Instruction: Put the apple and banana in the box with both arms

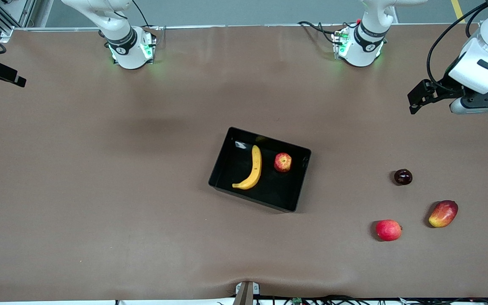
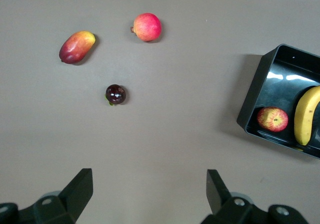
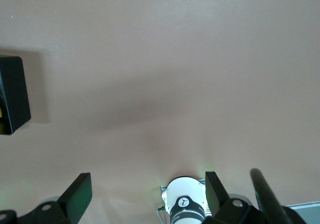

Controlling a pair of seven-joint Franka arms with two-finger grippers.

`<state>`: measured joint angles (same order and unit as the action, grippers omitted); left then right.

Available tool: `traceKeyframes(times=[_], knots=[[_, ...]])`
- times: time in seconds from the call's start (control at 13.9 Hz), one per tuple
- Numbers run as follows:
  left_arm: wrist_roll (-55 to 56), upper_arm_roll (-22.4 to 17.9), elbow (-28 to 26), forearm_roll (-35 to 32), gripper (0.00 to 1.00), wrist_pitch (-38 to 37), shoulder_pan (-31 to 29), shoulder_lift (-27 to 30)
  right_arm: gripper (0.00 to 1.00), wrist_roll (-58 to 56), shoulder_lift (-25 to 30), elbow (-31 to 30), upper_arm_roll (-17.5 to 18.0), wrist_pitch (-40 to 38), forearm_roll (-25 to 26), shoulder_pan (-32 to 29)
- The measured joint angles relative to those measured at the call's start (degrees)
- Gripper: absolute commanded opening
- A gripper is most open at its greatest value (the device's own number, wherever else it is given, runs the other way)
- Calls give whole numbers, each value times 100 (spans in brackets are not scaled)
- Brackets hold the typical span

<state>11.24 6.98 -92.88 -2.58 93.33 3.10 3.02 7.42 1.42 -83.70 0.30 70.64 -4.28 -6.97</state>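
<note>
The box [image 1: 280, 188], a glossy black tray, sits mid-table. The banana [image 1: 254, 169] and the apple [image 1: 283, 162] lie inside it, side by side and apart. The left wrist view shows the box [image 2: 260, 88] with the apple [image 2: 272, 119] and the banana [image 2: 306, 116] in it. My left gripper [image 1: 483, 103] hangs over bare table at the left arm's end, open and empty [image 2: 149, 184]. My right gripper [image 3: 147, 186] is open and empty, high over bare table near its own base. It is at the left edge of the front view. A corner of the box [image 3: 12, 93] shows in the right wrist view.
Three loose fruits lie toward the left arm's end: a small dark round fruit [image 1: 403, 176], a plain red round fruit [image 1: 388, 230] and a red-yellow mango [image 1: 443, 214]. All three also show in the left wrist view. The right arm's base [image 3: 185, 204] shows under its gripper.
</note>
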Motion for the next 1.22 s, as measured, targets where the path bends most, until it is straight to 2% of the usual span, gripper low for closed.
traceKeyframes(times=[1.22], knots=[[-10,-1,97,11,100,-26,1,-2,100,0,0,0,0,0,0,0]])
